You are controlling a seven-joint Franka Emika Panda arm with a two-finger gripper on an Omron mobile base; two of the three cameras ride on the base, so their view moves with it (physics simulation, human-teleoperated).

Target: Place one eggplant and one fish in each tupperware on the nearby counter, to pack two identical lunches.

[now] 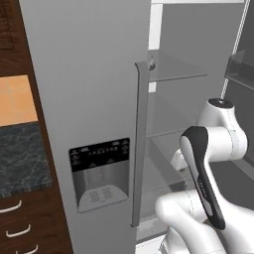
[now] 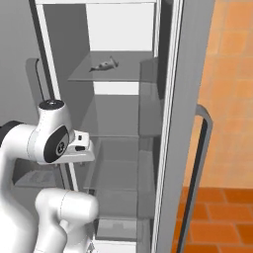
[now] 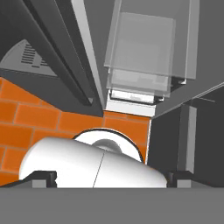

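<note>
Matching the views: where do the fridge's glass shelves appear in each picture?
Left base view: glass shelves right of centre, past the door handle, stepping downward.
Right base view: glass shelves in the centre, stacked top to bottom.
Hand view: glass shelves upper right, seen from above, overlapping.
Shared landmark: the white sill at the fridge's foot.

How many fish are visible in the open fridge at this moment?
1. A fish lies on the upper glass shelf inside the open fridge, in the right base view. More may be hidden on lower shelves or behind the closed door.
</note>
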